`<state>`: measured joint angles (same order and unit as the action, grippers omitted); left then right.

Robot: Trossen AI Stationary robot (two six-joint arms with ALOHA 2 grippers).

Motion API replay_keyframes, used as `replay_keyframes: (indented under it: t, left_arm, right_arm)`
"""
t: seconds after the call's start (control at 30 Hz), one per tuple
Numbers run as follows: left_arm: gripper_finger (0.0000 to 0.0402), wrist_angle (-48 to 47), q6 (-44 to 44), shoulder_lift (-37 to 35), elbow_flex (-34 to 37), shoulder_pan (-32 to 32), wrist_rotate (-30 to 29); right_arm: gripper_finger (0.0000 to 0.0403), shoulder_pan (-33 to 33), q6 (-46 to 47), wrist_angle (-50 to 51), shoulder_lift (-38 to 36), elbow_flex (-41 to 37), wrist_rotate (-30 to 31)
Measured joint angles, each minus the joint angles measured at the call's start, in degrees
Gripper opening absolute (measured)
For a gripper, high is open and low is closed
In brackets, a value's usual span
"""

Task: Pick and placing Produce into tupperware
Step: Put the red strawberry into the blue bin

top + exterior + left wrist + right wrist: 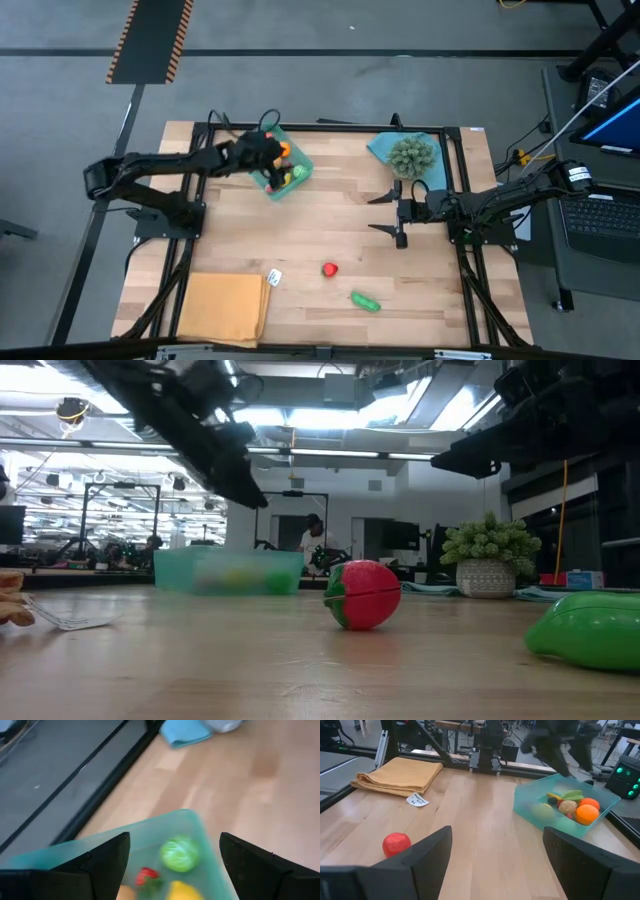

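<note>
The left hand (268,152) hangs directly over the tupperware (301,175), a shallow translucent teal tray with rounded corners on the pale wood-plank surface (320,235); its two dark fingers (107,862) stand wide apart with nothing between them. Straight beneath this hand, the left wrist view picks out a ribbed green ball (180,853), a red piece (146,875) and a yellow one (181,892) inside the tray. The right wrist view adds two smooth orange fruits (587,813), a tan one (566,806) and a green one (573,795) there; the exact count is hard to tell. The right hand (396,213) hovers over bare wood well to the side of the tray, fingers (427,855) spread wide and empty. Ahead of it and toward the surface's near edge lie two loose pieces of produce: a round red fruit with a seam (362,594) and a glossy elongated green vegetable (590,626), to the right of the red one and closer to that edge. Only the low view shows that seam. Beside the right hand stands one bushy grey-green plant (411,155) on a blue cloth (382,147). One folded orange-tan cloth (222,306) lies at the near corner, a small white tag (274,276) next to it.
</note>
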<state>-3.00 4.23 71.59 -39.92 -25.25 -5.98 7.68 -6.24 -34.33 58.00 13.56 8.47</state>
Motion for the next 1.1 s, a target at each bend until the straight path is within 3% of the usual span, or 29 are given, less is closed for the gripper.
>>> replay_keyframes:
  t: [0.57,1.1]
  left_arm:
    - [0.0298,12.83,-2.56,-16.81,13.27,20.85,-0.06]
    - [0.0298,30.61,-2.36,-17.62,25.17,35.76,3.96]
  right_arm:
    - [0.0312,0.00,0.11,0.05,0.00,0.00,-0.61]
    - [0.0312,0.00,-0.13,-0.52,0.00,0.00,-0.58]
